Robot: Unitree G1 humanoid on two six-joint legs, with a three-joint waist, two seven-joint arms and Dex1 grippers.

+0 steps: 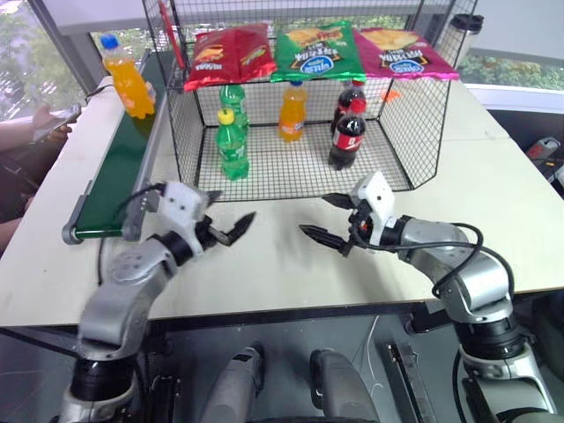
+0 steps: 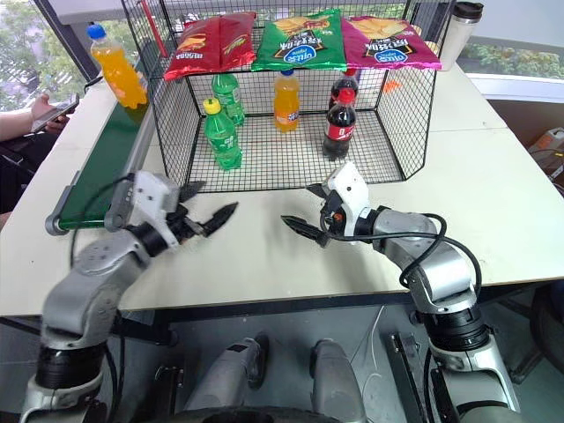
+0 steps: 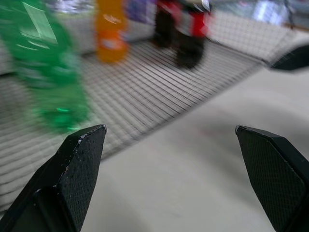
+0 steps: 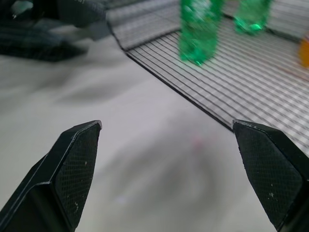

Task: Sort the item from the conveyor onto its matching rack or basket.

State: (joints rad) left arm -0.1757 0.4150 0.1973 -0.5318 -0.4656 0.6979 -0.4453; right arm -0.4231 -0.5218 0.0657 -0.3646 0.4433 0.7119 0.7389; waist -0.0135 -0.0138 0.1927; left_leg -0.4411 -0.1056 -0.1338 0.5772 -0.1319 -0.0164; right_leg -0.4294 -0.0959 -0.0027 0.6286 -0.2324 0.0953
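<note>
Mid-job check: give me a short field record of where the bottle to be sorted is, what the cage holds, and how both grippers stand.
item: clear orange-drink bottle with blue cap, upright at the far end of the dark green conveyor belt
target: black wire-mesh cage on the white table
cage floor: two green bottles, one orange bottle, two cola bottles
cage top shelf: three snack bags
left gripper: open, empty, above table
right gripper: open, empty, above table
</note>
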